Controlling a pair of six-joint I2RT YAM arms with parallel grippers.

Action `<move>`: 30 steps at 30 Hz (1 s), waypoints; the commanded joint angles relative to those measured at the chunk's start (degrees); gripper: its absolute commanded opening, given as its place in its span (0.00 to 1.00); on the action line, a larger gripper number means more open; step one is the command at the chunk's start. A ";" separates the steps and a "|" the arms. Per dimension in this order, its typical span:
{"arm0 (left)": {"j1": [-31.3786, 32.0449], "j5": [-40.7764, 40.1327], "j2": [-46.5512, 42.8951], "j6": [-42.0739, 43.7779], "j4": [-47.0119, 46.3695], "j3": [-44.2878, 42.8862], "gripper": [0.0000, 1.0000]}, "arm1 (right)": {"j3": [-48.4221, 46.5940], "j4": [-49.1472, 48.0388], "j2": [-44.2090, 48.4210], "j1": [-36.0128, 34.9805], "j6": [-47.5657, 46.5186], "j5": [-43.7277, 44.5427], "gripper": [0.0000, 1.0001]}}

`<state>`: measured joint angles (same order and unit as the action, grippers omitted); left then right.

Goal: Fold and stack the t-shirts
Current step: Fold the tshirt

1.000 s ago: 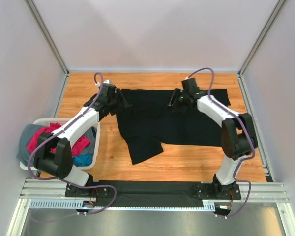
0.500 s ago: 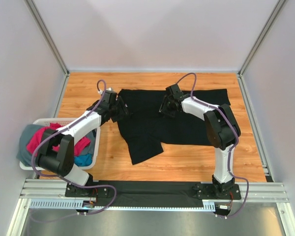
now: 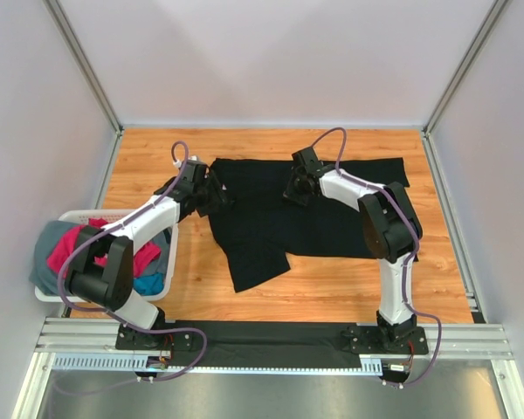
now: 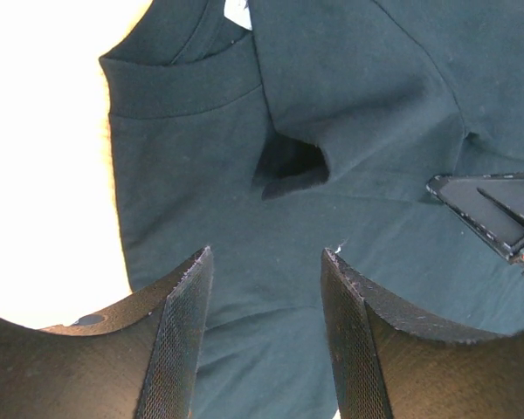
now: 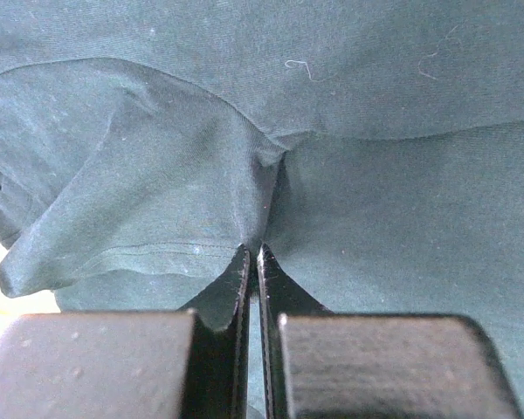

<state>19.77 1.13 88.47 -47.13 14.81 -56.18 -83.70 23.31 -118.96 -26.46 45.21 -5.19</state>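
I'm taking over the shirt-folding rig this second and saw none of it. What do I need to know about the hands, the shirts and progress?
Left hand: open, low over the left part of the black t-shirt, holding nothing.
Right hand: shut, pinching a ridge of the black t-shirt.
Black t-shirt: on the table, partly folded, its far side and sleeve turned in over the body.
Pink t-shirt, blue t-shirt and grey t-shirt: heaped in the white basket at the left.
Done: the black t-shirt's first side fold; nothing stacked.
Left: finish folding the black one, then the three from the basket, and stack all.
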 commanded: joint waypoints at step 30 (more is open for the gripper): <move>1.23 8.36 11.02 -5.16 -14.63 -0.95 0.58 | -6.21 13.60 3.38 2.37 -4.34 0.09 0.01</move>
<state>20.40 7.51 98.08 -50.19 4.23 -57.39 -88.12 36.27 -115.11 -24.38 42.11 -5.41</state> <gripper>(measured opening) 0.586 0.016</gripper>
